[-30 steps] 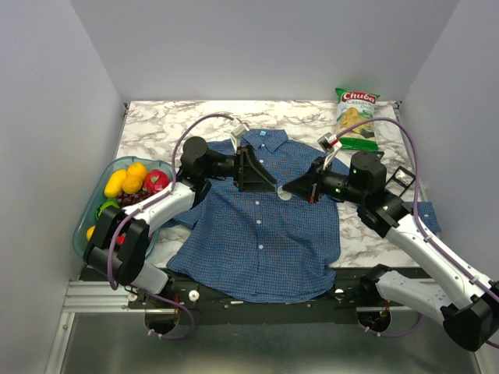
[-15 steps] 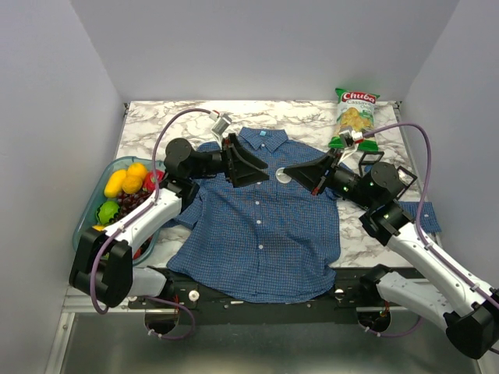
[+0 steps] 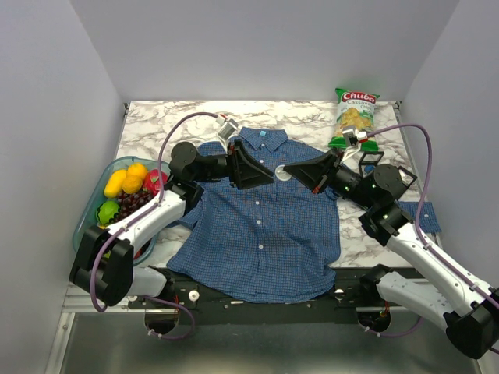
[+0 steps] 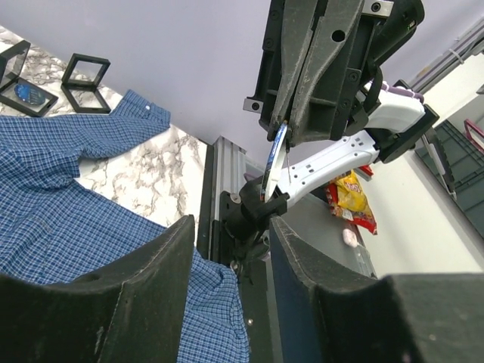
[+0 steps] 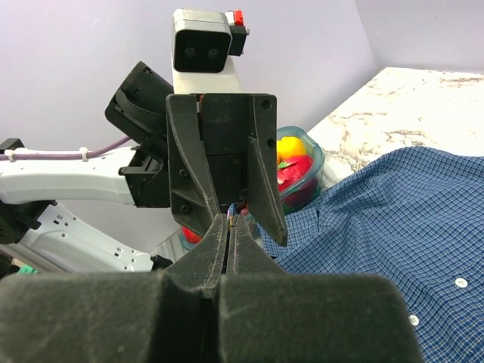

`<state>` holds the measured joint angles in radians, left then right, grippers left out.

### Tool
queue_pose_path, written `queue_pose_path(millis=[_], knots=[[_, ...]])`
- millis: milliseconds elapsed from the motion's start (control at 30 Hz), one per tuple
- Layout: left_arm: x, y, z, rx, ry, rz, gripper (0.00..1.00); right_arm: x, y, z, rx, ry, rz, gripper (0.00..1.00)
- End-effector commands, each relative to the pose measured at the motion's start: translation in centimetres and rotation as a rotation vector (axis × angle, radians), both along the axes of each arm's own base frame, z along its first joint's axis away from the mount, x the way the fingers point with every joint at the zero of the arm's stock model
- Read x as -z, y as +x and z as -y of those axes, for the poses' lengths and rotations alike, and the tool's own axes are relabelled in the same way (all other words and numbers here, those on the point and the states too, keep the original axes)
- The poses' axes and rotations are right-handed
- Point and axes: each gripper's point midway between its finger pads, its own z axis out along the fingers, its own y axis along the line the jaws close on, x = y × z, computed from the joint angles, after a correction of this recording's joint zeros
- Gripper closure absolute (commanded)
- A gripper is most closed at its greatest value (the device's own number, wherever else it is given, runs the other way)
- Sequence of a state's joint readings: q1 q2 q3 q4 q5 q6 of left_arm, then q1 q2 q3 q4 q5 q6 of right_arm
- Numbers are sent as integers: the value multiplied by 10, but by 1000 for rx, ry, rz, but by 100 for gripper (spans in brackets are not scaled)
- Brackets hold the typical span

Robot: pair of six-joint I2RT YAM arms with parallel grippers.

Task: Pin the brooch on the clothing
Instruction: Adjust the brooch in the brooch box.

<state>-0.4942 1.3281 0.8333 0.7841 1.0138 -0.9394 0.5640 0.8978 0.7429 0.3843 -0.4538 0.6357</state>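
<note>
Marbled table (image 3: 156, 128); blue checked shirt (image 3: 257, 234) spread flat on it. Raised over shirt, near collar: right gripper (image 3: 296, 173) pinched tight on brooch (image 3: 284, 174), a thin silvery disc. Left gripper (image 3: 263, 173) facing it, fingers (image 4: 136, 302) partly apart, holding nothing; brooch just beyond their tips.

We get bright, even light from above, with only soft shadows across the shirt (image 3: 265, 234). In both wrist views the closest foreground goes dark and blurred, and the brooch (image 4: 274, 160) glints along its edge.
</note>
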Motion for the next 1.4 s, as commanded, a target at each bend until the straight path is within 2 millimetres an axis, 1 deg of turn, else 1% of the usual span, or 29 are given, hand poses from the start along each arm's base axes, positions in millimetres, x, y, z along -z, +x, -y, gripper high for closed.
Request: queue_pose_path(millis=[0, 533, 600, 933, 1133, 1167, 1233, 1267, 1367], knots=[[0, -2, 3, 7, -13, 17, 49, -3, -1, -2, -7, 20, 19, 99], [0, -4, 4, 29, -46, -18, 56, 6, 3, -13, -34, 7, -7, 99], [0, -4, 5, 32, -46, -17, 59, 7, 3, -13, -34, 6, -8, 99], [0, -4, 4, 32, -49, -20, 61, 11, 4, -17, -43, -1, -18, 99], [0, -4, 4, 35, -56, -22, 71, 13, 5, -17, -43, -4, -21, 99], [-1, -5, 4, 39, -59, -20, 74, 14, 5, -18, -43, -7, -25, 99], [-1, -6, 4, 43, -64, -21, 76, 17, 6, -18, -42, -11, -29, 99], [-1, -6, 4, 45, -65, -21, 81, 18, 6, -19, -42, -13, -33, 99], [-2, -7, 4, 52, -74, -27, 87, 23, 8, -18, -33, -22, -37, 99]])
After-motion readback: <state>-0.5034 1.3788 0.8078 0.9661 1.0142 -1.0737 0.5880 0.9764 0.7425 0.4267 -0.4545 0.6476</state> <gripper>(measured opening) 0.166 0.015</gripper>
